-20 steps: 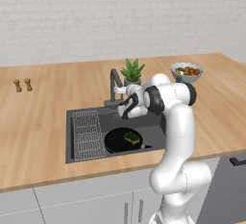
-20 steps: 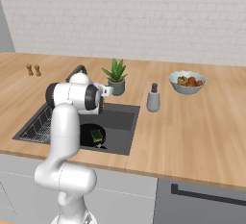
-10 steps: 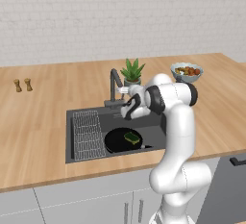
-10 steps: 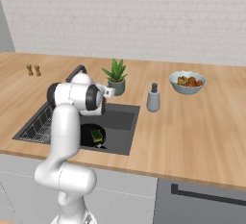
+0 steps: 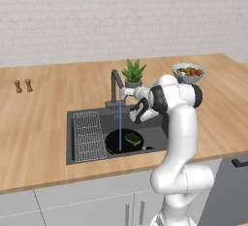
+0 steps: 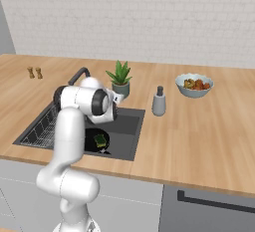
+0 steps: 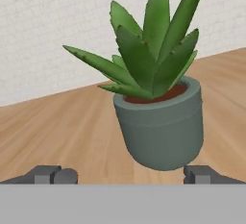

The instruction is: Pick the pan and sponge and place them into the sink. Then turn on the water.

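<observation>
The gripper (image 7: pixel 125 176) stands wide open and holds nothing, its tips pointed at the potted plant (image 7: pixel 156 98) just ahead. Below and left of it, the pan (image 5: pixel 121 141) lies in the sink (image 5: pixel 77 145) with the sponge (image 5: pixel 133 139) on it, under the water (image 5: pixel 120 123) running from the faucet (image 5: pixel 116 85). Any further forward push would likely knock the plant over.

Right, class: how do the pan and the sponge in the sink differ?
The pan is round and black; the sponge is rectangular, yellow with a green top. The pan is much larger. The pan sits on the sink floor; the sponge lies in the pan. Both are in the sink.
</observation>
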